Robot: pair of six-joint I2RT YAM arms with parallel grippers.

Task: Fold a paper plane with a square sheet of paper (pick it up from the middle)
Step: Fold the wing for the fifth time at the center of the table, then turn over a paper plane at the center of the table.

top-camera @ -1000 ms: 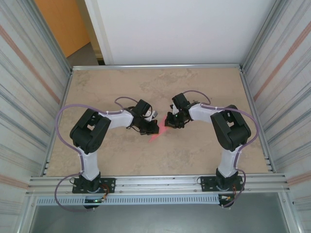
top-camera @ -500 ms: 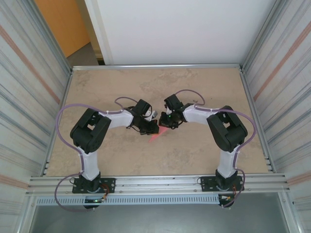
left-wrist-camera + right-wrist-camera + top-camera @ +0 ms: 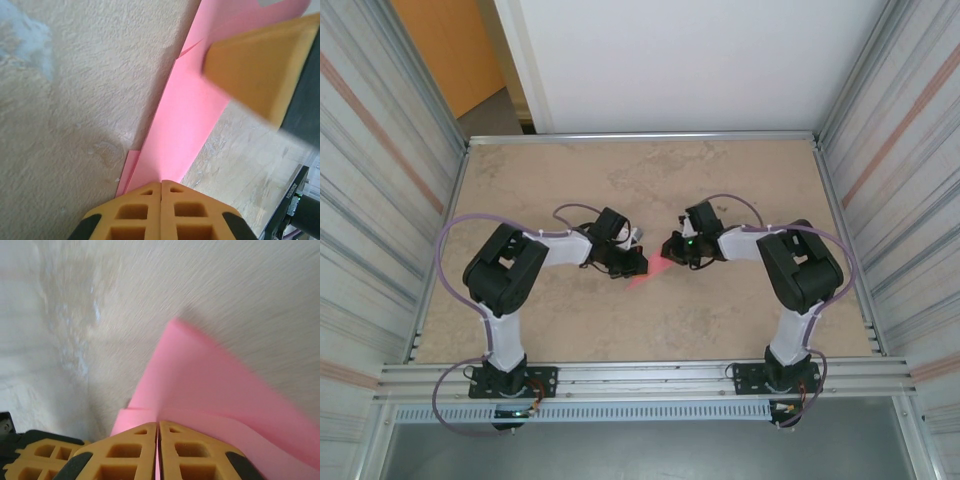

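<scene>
End effectors tight on pink paper

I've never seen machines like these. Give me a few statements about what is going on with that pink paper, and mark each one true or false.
1. The sheet of paper is pink. True.
2. Both grippers stand wide open. False: the left gripper and the right gripper are each shut on the paper.
3. The paper lies against the far edge. False: it sits near the middle of the table, between the two grippers.
4. The paper is already folded. True: overlapping layers and a crease show in the left wrist view.
</scene>
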